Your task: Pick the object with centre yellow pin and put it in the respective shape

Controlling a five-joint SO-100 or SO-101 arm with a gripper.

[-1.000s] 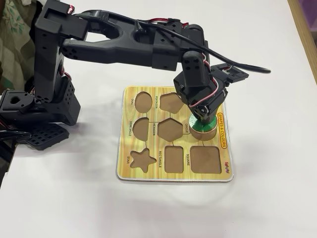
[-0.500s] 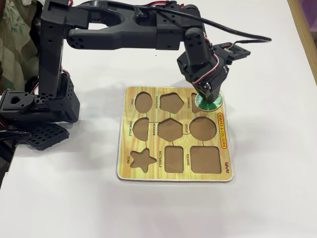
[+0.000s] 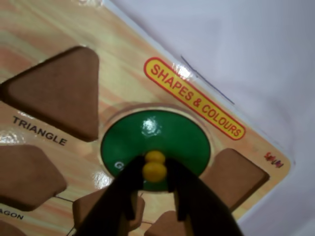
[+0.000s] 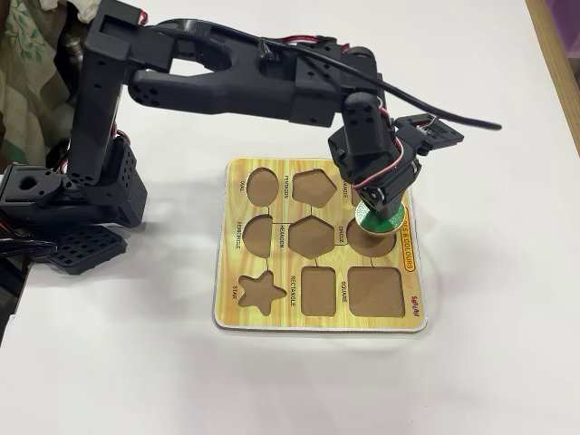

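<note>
The object with centre yellow pin is a green disc (image 3: pixel 162 135) with a yellow knob (image 3: pixel 155 170). My gripper (image 3: pixel 154 168) is shut on that knob, one black finger (image 3: pixel 123 191) on each side. In the wrist view the disc covers the round recess of the yellow shape board (image 3: pixel 123 34), next to the triangle hole (image 3: pixel 59 91). In the fixed view the gripper (image 4: pixel 378 210) holds the disc (image 4: pixel 384 219) over the far edge of the circle recess (image 4: pixel 367 243), whose brown floor still shows in front. I cannot tell whether the disc touches the board (image 4: pixel 272 319).
The board's other recesses are empty, among them the star (image 4: pixel 258 292), the square (image 4: pixel 375 292) and the pentagon (image 4: pixel 314 186). The arm's black base (image 4: pixel 91 199) stands left of the board. A cable (image 4: pixel 453 116) loops off the wrist. A wooden edge (image 4: pixel 553 54) runs along the far right.
Half a second ago the gripper held the disc over the board's far right corner. It has since moved toward the front and now holds it over the circle recess.
</note>
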